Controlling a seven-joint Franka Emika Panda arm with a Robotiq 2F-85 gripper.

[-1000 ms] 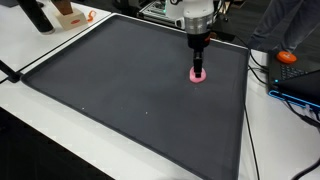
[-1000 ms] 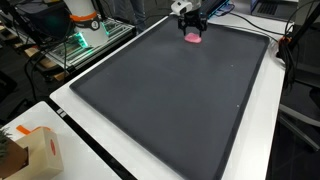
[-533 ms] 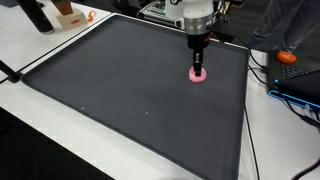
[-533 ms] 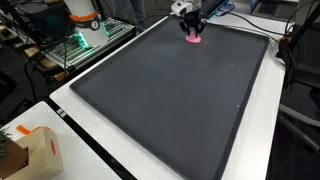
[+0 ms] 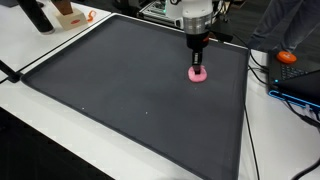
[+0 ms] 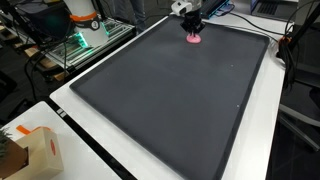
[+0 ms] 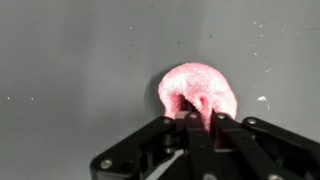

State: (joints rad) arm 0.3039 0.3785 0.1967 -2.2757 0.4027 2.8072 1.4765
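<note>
A small pink soft thing [image 7: 196,92], squashed and ring-like, lies on the dark grey mat [image 5: 130,90] near its far edge. In the wrist view my gripper [image 7: 200,118] comes in from below with both black fingers pressed together on the pink thing's near side, pinching a fold of it. In both exterior views the arm stands straight above it, gripper [image 5: 198,66] pointing down onto the pink thing [image 5: 198,75] [image 6: 193,39], which rests on the mat [image 6: 170,90].
White table borders surround the mat. An orange object [image 5: 288,57] and cables lie beyond the mat's edge. A cardboard box [image 6: 35,150] stands near one corner. Equipment with a green light [image 6: 75,45] stands by the table's side.
The gripper's fingers have closed from wide open onto the pink thing. The arm has stayed in place above it.
</note>
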